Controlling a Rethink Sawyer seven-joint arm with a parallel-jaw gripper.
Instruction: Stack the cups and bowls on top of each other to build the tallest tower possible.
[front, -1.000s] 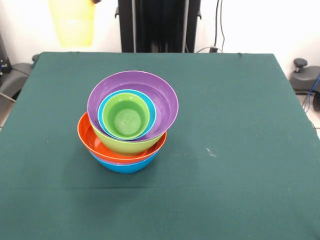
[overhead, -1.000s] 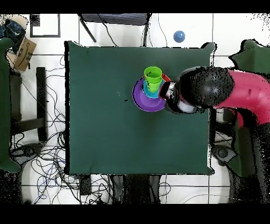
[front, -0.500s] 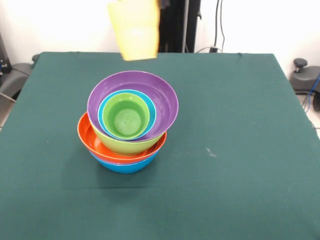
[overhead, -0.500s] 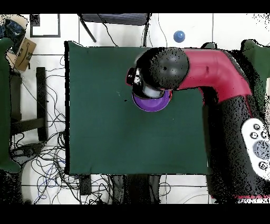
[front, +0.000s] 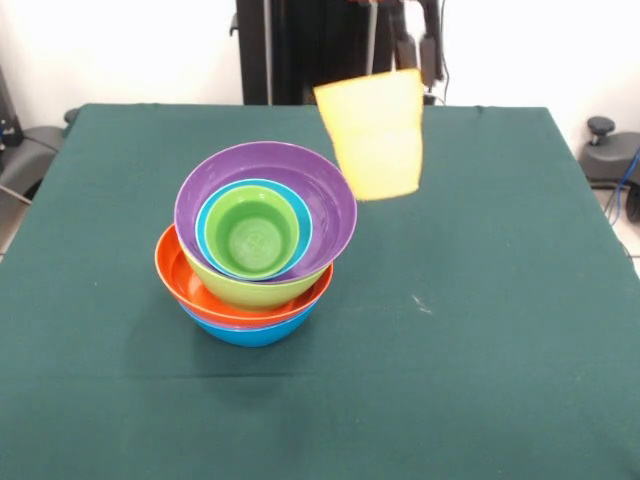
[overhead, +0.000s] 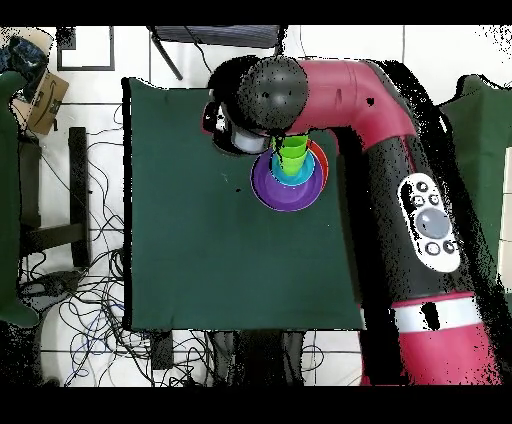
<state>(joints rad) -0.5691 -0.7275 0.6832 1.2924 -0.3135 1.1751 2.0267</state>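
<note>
The pale yellow cup (front: 371, 135), earlier up and left of the tower (front: 256, 243), now hangs tilted just right of its purple bowl (front: 330, 205), above the table (front: 500, 300). The gripper (front: 400, 45) clasps it from above.
</note>
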